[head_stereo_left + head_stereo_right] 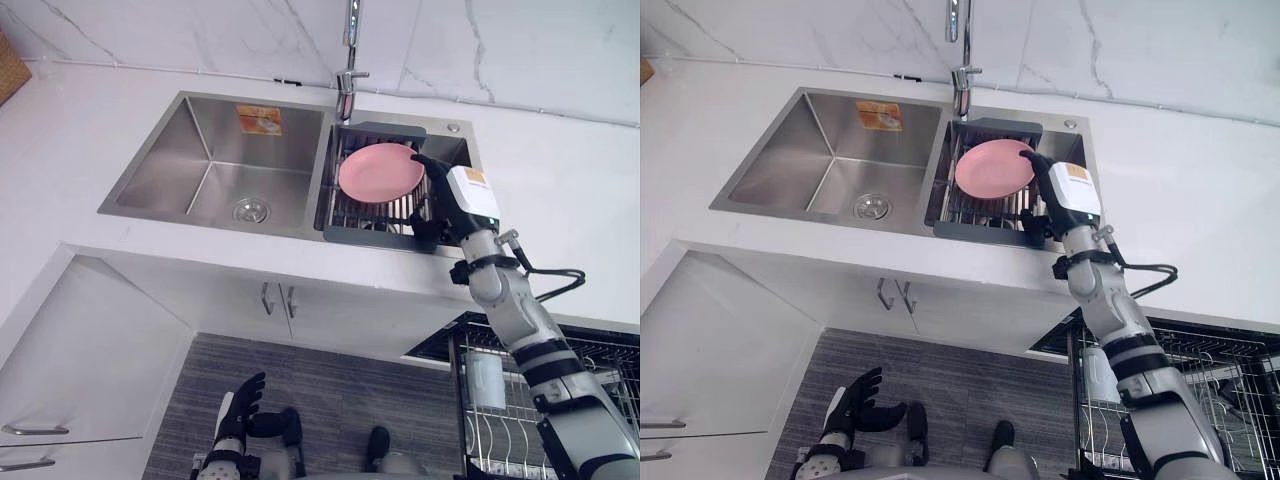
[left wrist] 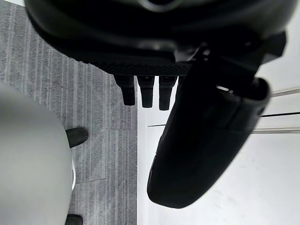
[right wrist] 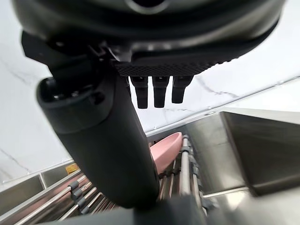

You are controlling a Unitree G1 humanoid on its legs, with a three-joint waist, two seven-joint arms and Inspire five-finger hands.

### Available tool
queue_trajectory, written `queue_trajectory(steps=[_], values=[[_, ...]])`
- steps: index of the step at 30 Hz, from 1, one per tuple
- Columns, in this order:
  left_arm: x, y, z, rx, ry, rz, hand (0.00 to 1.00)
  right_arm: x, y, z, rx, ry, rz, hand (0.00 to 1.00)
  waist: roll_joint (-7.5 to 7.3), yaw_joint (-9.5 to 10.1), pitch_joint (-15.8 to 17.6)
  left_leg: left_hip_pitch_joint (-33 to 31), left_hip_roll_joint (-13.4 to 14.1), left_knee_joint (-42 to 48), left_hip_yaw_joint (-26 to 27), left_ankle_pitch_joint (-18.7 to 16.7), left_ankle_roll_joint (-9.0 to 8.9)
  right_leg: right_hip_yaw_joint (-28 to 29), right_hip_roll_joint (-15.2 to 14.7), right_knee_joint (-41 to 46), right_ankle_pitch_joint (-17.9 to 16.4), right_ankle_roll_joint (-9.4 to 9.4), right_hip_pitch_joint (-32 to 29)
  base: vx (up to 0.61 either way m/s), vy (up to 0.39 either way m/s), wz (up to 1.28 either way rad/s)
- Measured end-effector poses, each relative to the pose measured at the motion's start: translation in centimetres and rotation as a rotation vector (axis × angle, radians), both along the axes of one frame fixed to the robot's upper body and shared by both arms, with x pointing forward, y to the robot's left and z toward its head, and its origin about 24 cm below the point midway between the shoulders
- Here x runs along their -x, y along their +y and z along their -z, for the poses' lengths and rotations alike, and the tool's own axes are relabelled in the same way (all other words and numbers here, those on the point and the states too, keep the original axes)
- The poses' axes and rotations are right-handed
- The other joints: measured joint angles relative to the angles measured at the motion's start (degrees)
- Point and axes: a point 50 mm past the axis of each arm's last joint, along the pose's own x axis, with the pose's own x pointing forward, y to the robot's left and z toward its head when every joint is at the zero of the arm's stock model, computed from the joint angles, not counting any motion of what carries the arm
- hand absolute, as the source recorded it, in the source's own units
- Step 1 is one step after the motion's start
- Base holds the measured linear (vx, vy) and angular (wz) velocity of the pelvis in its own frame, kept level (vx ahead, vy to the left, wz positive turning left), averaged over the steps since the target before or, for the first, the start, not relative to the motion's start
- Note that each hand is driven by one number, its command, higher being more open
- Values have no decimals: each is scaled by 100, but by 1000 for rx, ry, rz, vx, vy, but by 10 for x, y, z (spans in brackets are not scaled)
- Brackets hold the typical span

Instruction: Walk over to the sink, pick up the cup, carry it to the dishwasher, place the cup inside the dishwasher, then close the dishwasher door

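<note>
Down at the lower right, what looks like a pale cup [image 1: 487, 380] stands in the open dishwasher's wire rack [image 1: 600, 372], under the right arm. Up in the sink's [image 1: 170, 165] right basin a pink plate [image 1: 378, 172] leans on a dark dish rack [image 1: 372, 236] below the faucet [image 1: 347, 92]. The right hand [image 1: 432, 195] is at the plate's right rim, fingers straight, thumb apart, holding nothing; whether it touches the plate I cannot tell. Head views give the plate's round face; the right wrist view shows the plate [image 3: 166, 151] edge-on, tilted on the rack's bars. The left hand [image 1: 240, 402] hangs relaxed and spread above the grey floor [image 1: 330, 390].
</note>
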Motion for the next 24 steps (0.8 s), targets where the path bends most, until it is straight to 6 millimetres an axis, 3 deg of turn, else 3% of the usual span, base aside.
queue_trajectory(steps=[4, 8, 9, 15, 24], values=[[-17, -4, -6, 8, -48, 2, 90, -14, -2, -2, 82, 50, 21, 90, 17, 176, 194, -154, 36, 108, -64, 30, 49, -111, 22, -22, -7, -12, -34, 81, -34, 13], [-23, -2, -8, 8, -71, -35, 90, -20, 5, -11, 127, 58, -17, 90, 6, 163, 358, -240, 59, 197, -96, 0, 39, -133, 50, -9, -11, -19, -66, 20, -16, 5], [-25, -2, -9, 13, -78, -40, 90, -23, 6, -15, 132, 52, -18, 30, 29, 144, 400, -303, 62, 281, -96, -57, 13, -126, 46, 18, -16, -28, -98, -66, 17, 1], [-35, -2, -14, 11, -113, -43, 90, -37, 8, -44, 158, -1, -1, 30, 91, 141, 733, -570, 127, 531, -44, -154, 42, -68, 61, 123, -45, -145, -322, -94, 19, -4], [-38, -1, -15, 20, -121, -54, 90, -26, 18, -59, 157, -120, -66, 30, 111, 172, 836, -674, 133, 563, 26, -138, 43, -24, 64, 69, 63, -158, -415, 24, 6, -2]])
